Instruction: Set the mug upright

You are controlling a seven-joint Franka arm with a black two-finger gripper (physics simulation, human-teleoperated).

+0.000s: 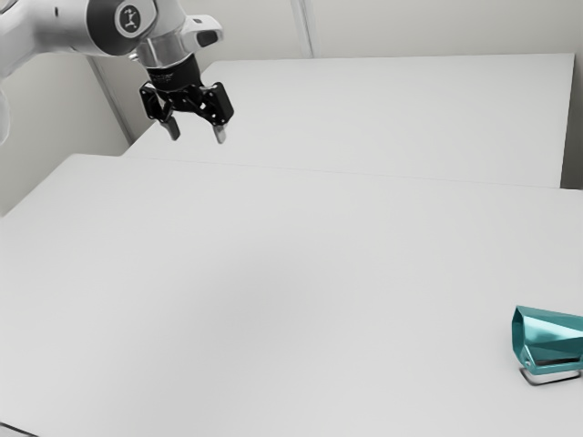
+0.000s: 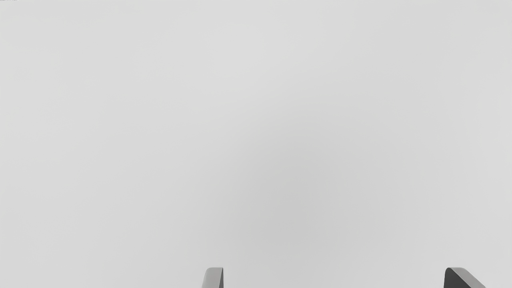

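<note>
A white-and-black robot arm (image 1: 59,25) above a broad, smooth white bench (image 1: 273,273) suggests a lab, amid plain off-white walls (image 1: 437,27).

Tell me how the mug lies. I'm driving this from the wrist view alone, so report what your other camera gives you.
Observer: In the exterior view, the mug lies on its side on the table.
Operator: Place it in your picture.
Observer: It's low at the exterior view's right edge, which cuts part of it off.
Operator: Now give me the tool, measured against it.
Observer: The tool hangs toward the exterior view's upper left, well apart from the mug, with a broad stretch of table between them in the picture.
</note>
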